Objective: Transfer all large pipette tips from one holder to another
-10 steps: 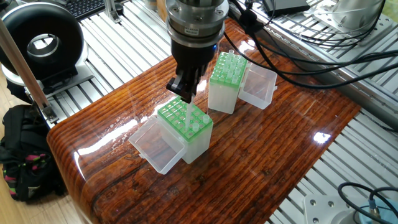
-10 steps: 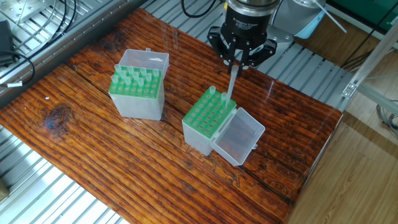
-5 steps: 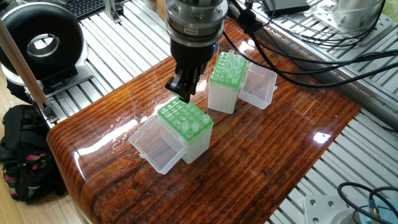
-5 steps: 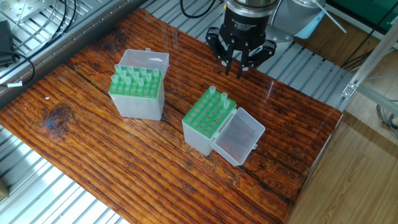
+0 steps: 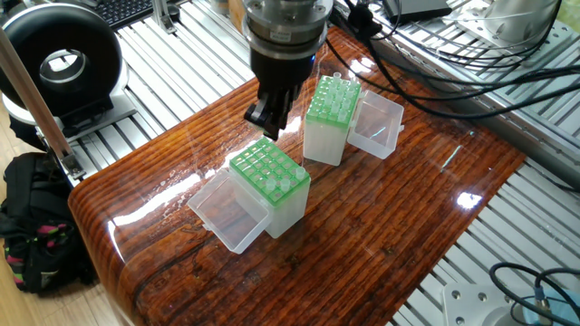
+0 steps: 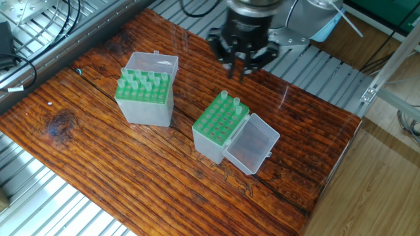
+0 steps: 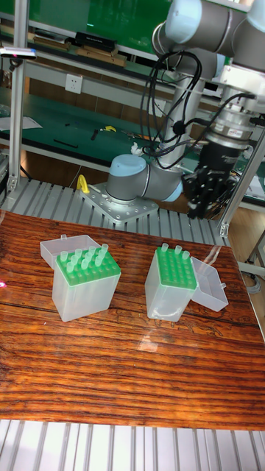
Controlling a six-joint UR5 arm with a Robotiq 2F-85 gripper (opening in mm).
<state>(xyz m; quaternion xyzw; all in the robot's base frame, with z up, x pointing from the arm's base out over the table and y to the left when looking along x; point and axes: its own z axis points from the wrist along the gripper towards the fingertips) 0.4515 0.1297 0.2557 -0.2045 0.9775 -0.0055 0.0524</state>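
Two clear boxes with green grid racks stand on the wooden table. The fuller holder (image 6: 144, 105) (image 5: 322, 136) (image 7: 77, 294) carries several large pipette tips (image 6: 141, 82) (image 5: 333, 91) (image 7: 82, 257). In the other holder (image 6: 213, 134) (image 5: 281, 204) (image 7: 165, 294), three tips (image 6: 224, 98) (image 5: 275, 186) (image 7: 165, 250) stand at one edge of the rack. My gripper (image 6: 239, 71) (image 5: 265, 120) (image 7: 197, 210) hangs above the table behind this second holder, open, with nothing between its fingers. It looks blurred in the other fixed view.
Each box has its clear lid (image 6: 252, 147) (image 5: 227, 213) hinged open beside it. A black ring-shaped device (image 5: 59, 59) and a black bag (image 5: 32, 226) sit to the left. Cables (image 5: 435, 81) trail behind the arm. Aluminium rails surround the table.
The gripper let go of a tip into the three-tip holder and opened. It then began to shift sideways toward the fuller holder.
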